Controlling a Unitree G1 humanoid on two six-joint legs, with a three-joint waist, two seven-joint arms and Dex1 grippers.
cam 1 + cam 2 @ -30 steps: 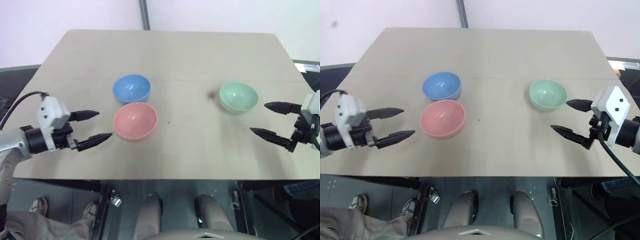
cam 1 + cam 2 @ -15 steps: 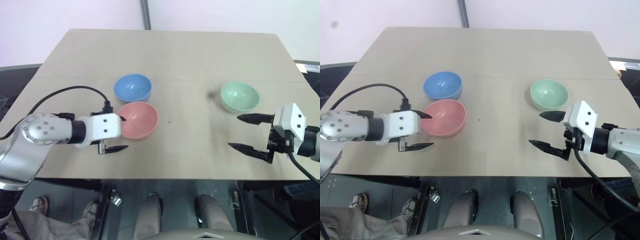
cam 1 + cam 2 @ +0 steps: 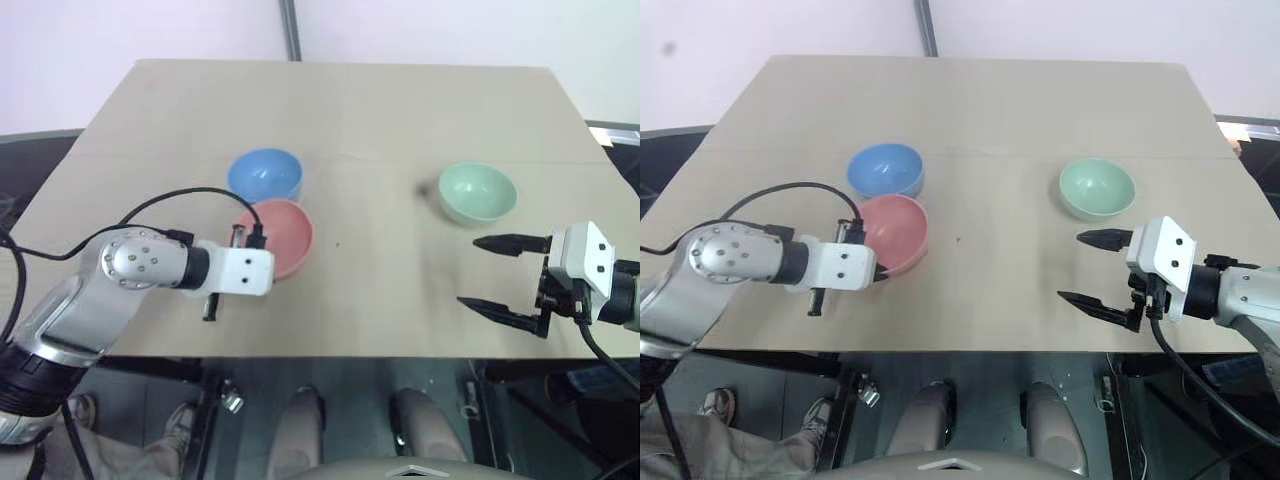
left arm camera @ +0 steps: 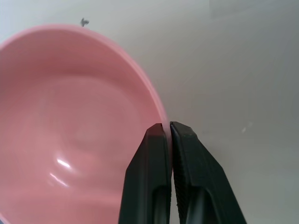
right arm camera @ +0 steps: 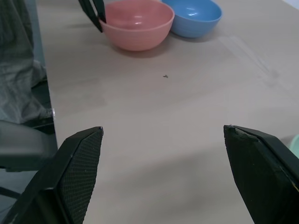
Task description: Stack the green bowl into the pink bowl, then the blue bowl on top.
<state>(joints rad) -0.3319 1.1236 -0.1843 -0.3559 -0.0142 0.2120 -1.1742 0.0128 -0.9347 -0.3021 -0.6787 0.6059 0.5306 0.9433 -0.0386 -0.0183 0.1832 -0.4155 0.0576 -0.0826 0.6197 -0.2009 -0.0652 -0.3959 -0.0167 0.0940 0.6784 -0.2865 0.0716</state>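
Note:
The pink bowl (image 3: 288, 230) stands left of the table's middle, with the blue bowl (image 3: 265, 175) right behind it, close or touching. My left gripper (image 4: 167, 127) is shut on the pink bowl's (image 4: 70, 126) near-left rim, one finger inside and one outside. The green bowl (image 3: 478, 192) stands alone at the right. My right gripper (image 3: 470, 272) hangs open and empty in front of the green bowl, near the table's front edge. The right wrist view looks across the table to the pink bowl (image 5: 138, 23) and the blue bowl (image 5: 191, 16).
The beige table (image 3: 380, 110) has bare wood between the two groups of bowls and behind them. A cable (image 3: 170, 205) loops from my left arm over the table. A person's shoe (image 3: 75, 410) shows under the front left edge.
My left arm swung right to the pink bowl, rolled its wrist, and its fingers went from open to shut on the rim. My right gripper drifted a little inward and stayed open.

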